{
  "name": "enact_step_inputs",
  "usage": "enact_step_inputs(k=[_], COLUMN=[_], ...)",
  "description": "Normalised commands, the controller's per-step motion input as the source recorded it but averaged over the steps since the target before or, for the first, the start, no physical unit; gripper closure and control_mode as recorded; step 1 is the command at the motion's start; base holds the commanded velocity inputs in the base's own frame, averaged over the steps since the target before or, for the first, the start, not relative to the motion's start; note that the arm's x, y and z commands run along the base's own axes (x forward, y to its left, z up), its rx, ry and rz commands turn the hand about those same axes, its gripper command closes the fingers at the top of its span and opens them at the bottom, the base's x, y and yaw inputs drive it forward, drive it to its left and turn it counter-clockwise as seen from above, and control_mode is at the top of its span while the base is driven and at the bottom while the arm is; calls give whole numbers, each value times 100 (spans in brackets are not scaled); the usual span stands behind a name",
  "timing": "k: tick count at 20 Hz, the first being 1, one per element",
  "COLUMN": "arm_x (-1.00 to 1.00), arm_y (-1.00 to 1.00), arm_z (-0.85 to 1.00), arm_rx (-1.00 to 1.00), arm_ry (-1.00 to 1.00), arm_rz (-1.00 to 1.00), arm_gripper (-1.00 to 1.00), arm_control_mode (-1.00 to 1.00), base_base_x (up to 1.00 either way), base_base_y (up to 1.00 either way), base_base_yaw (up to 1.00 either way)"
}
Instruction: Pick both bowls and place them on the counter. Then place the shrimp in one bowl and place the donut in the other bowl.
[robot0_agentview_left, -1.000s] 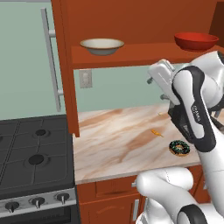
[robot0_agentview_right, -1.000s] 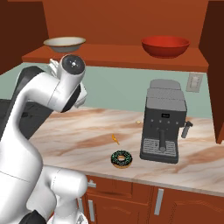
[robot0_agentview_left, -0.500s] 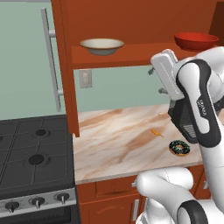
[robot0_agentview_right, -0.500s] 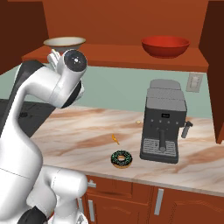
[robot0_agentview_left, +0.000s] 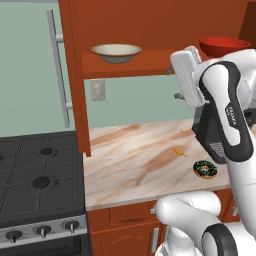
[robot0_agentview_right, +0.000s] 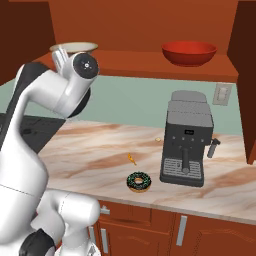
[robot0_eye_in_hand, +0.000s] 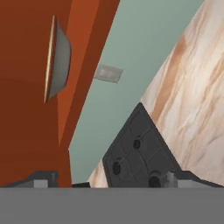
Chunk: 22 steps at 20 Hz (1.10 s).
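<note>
While the gripper (robot0_eye_in_hand: 109, 179), its jaws spread wide and empty, faces the cream-beige bowl (robot0_agentview_left: 116, 52) resting on the wooden shelf (robot0_agentview_left: 145, 65) above the counter (robot0_agentview_left: 145, 160), a careless approach could clip the shelf edge or nudge the bowl off.

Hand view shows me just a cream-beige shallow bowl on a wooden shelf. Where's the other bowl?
Observer: The glossy red round bowl sits on that same reddish-brown wooden shelf, further right, above the dark grey coffee machine.
Operator: And the donut?
Observer: The chocolate-iced ring donut lies on the marbled stone counter, near its front edge, left of the machine.
Operator: The shrimp?
Observer: The tiny orange shrimp lies just behind the donut, apart from it.
</note>
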Motion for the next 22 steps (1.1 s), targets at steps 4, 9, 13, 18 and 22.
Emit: enact_step_inputs(k=[4,9,13,18,22], arm_x=[27,29,36,42,44], arm_y=[16,20,19,15,3], arm_z=[20,23,23,21,16], arm_rx=[12,10,6,1,3], arm_ry=[0,0,0,1,6], arm_rz=[0,0,0,-2,0], arm_gripper=[-100,-100,-100,-100,-100], arm_control_mode=[-100,-100,-100,-100,-100], base_base_x=[0,0,0,0,0], base_base_y=[0,0,0,0,0], base_base_yaw=[0,0,0,0,0])
